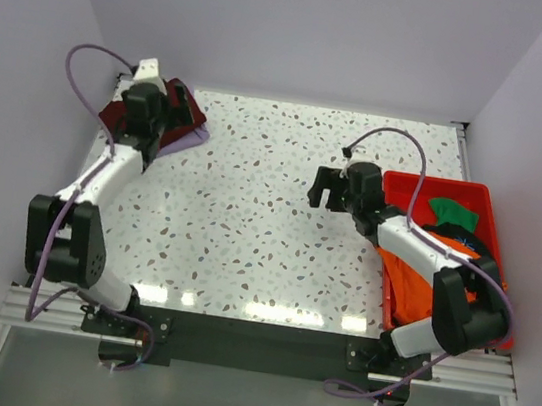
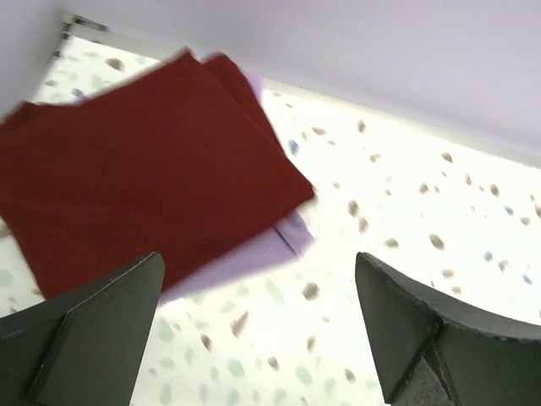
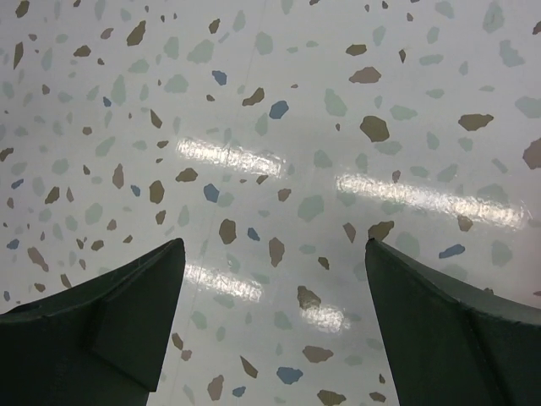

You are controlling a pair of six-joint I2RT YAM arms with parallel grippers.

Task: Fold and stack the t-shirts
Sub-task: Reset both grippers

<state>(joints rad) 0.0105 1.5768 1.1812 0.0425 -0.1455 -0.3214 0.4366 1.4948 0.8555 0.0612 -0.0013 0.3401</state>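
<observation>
Left tool is hovering wide open, gripping nothing, above maroon tee lying on lavender tee; right tool is hovering open, empty, over surface.

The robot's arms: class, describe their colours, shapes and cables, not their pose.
The left arm and right arm both have white tubular links joined by chunky black joints. A thin purple cable loops loosely along each. The left gripper and right gripper are black, each with two broad, wedge-shaped dark fingers. No markings show.
</observation>
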